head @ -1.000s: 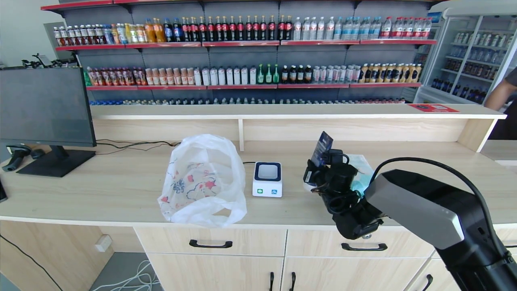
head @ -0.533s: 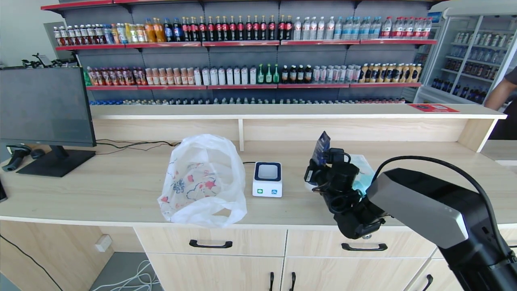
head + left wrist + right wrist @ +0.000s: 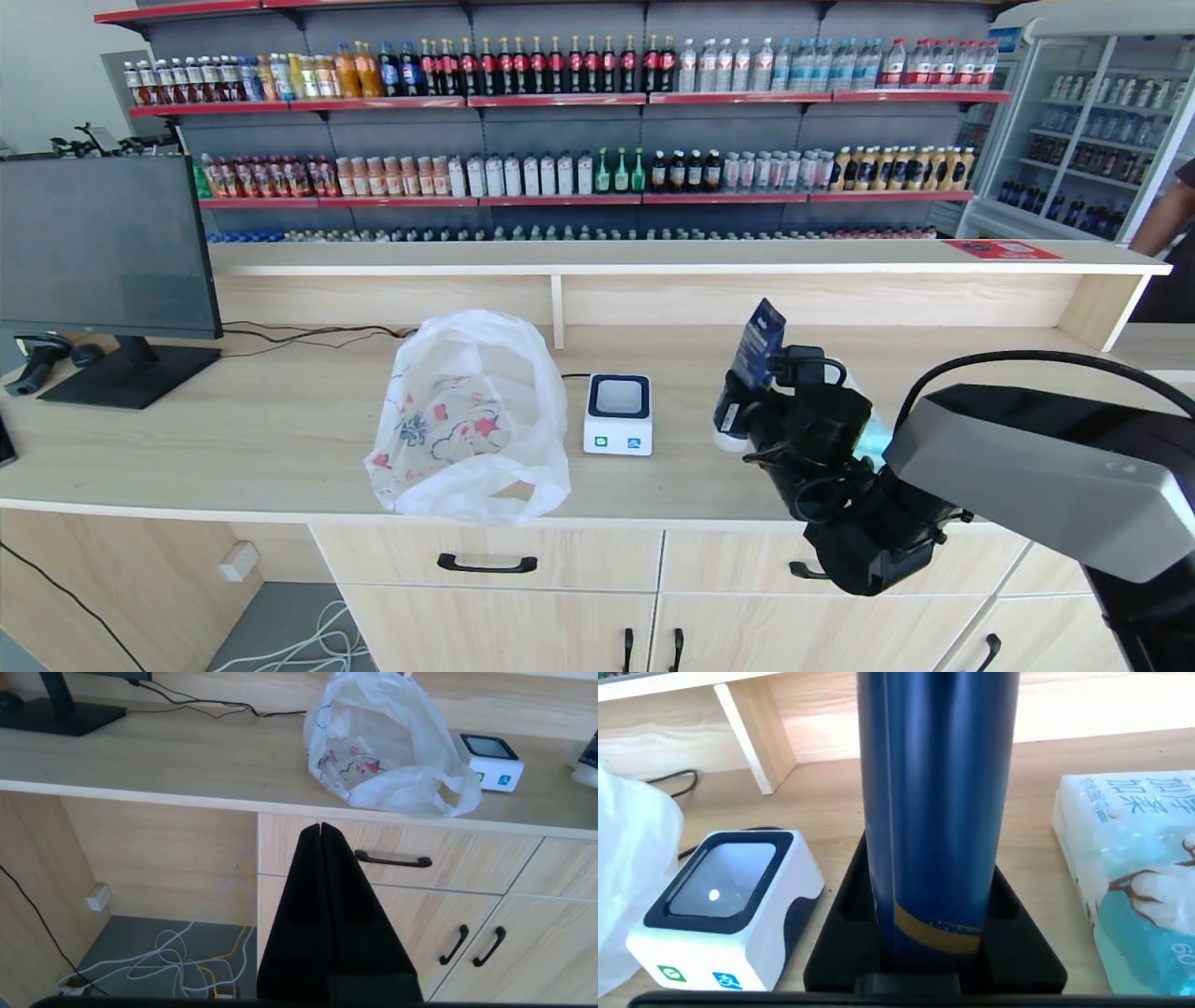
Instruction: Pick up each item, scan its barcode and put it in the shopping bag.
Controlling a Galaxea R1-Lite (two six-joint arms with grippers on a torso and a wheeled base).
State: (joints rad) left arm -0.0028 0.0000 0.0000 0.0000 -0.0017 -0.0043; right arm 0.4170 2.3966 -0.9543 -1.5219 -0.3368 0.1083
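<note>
Head view: the right tool (image 3: 747,397) pinches a tall, rounded dark blue tube (image 3: 759,338), holding it upright above the pale wooden tabletop (image 3: 233,439), to the right of the small white box scanner (image 3: 617,413) with its dark glass top, and apart from it; a crumpled white plastic shopping bag (image 3: 471,420), red and blue print showing through, sits just left of the scanner; a pale blue soft pack of tissues (image 3: 873,437) lies farther right of the scanner, mostly behind the arm.

Left wrist view: the left tool (image 3: 320,833), fingers pressed together on nothing, hangs before the cupboard drawers (image 3: 392,859), lower than the scanner (image 3: 491,761) and to its left; the shopping bag (image 3: 383,742) lies just beside the scanner.

Right wrist view: the dark blue tube (image 3: 938,793) stands clamped in the right tool (image 3: 936,924); the scanner (image 3: 724,905) is near, glass facing up, with the pack of tissues (image 3: 1139,868) on the tube's other side.

Judged from this, the step in hand is the scan; the next move calls for carrying the tube over the glass and turning its barcode face towards it; which face carries the barcode is unclear.
</note>
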